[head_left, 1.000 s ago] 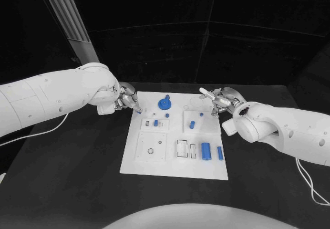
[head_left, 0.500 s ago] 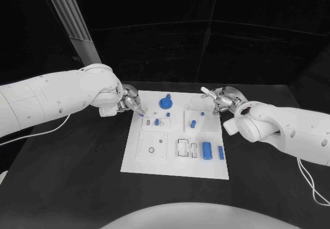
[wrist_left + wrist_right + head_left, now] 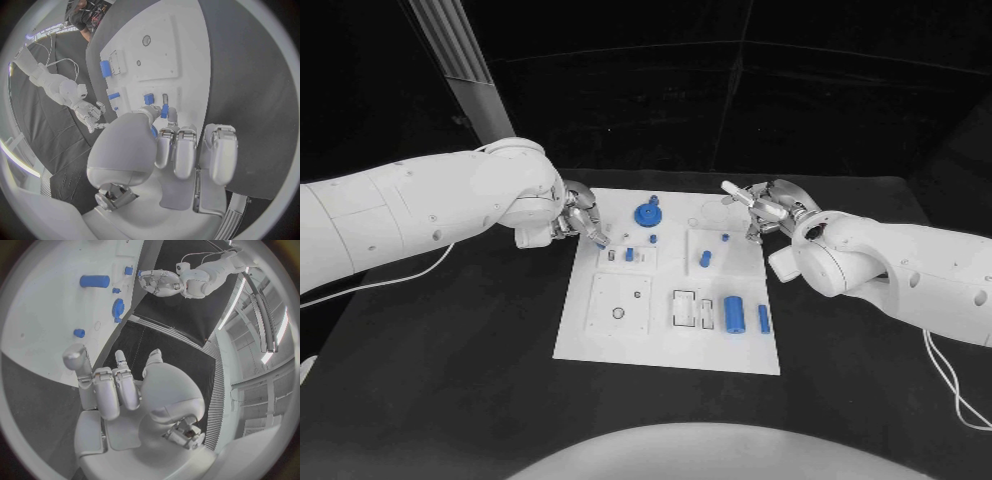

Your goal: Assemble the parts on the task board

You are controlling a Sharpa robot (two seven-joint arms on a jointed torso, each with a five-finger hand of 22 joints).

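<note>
The task board point(image 3: 664, 345), a white plate with its long axis running away from the robot, lies in the middle of the black table point(image 3: 459, 380). The left hand point(image 3: 574, 220) hangs over the board's far left corner, the right hand point(image 3: 764, 208) just off its far right edge with fingers curled in and nothing seen in them. In the left wrist view the left hand's thumb and a finger point(image 3: 170, 116) appear to pinch a small blue part point(image 3: 164, 110), though the contact is partly hidden. That part seems to stand roughly upright, pointing down at the board. Just beyond the fingertips, toward the board's middle, another small blue peg point(image 3: 629, 255) stands in its block, so the left hand is much the nearer. Nearer the robot, a blue cylinder point(image 3: 733, 314) and a thinner blue bar point(image 3: 762, 319) lie side by side, lengthwise along the board.
</note>
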